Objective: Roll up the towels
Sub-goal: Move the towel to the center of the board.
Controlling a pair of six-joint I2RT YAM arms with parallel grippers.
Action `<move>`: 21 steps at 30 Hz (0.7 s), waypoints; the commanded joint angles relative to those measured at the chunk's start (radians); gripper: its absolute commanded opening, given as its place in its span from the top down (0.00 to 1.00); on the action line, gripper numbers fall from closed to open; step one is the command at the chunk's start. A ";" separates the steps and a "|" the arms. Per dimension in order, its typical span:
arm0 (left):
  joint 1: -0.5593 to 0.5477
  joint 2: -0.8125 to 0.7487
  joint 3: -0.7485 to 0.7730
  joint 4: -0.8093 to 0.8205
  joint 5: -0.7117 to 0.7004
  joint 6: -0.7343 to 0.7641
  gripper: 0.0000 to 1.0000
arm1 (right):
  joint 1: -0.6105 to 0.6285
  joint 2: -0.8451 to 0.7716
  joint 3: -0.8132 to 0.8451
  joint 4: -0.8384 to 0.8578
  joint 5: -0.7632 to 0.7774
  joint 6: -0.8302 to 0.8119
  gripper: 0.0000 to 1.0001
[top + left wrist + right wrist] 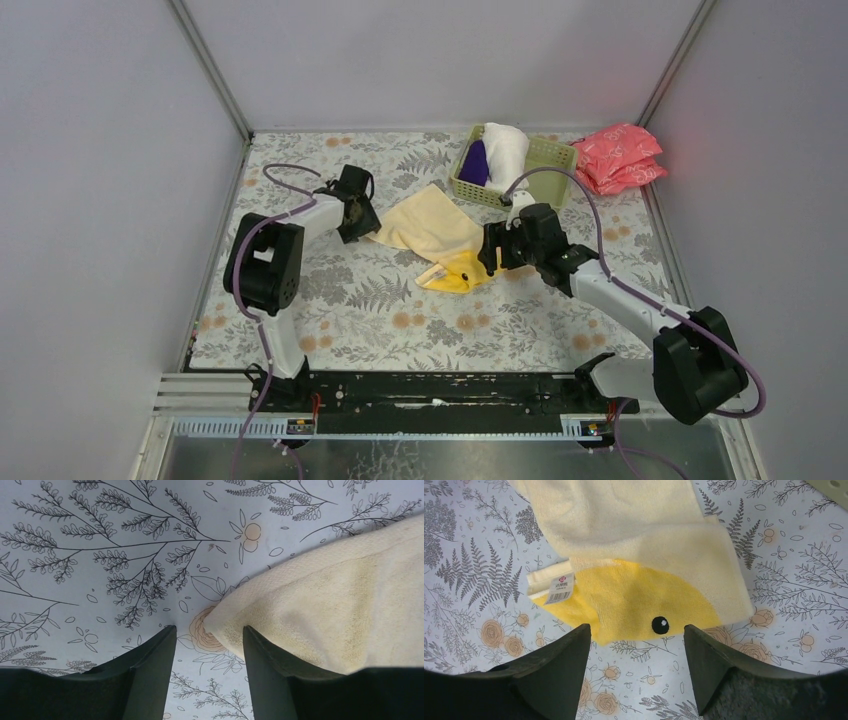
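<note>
Yellow towel (325,595), left wrist view: runs off the right edge, and its near edge passes under one finger (270,680) of the left gripper (209,627).
Yellow towel, right wrist view: the far end is cut off by the top edge.
Tag (555,583) on the towel: print too small to read.
Basket (836,485), right wrist view: only a corner shows, top right.
Purple towel (476,162): lower part hidden behind the basket wall, so its shape is unclear.
White towel (505,148): lower part hidden inside the basket.
Right gripper (636,626): finger bases are cut off by the bottom edge; from above, the fingers are visible.
Pink packets (620,158): they overlap, count unclear.
</note>
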State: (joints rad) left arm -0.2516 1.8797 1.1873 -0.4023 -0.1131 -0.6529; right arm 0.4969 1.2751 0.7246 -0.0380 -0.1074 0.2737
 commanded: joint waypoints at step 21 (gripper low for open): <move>-0.098 0.189 0.079 -0.172 -0.015 0.066 0.90 | 0.016 -0.033 0.004 0.035 -0.038 0.013 0.24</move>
State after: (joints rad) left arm -0.3214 1.9835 1.3159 -0.4744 -0.1867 -0.5831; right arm 0.4973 1.2331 0.7071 -0.0319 -0.1181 0.2802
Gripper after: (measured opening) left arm 0.198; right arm 0.754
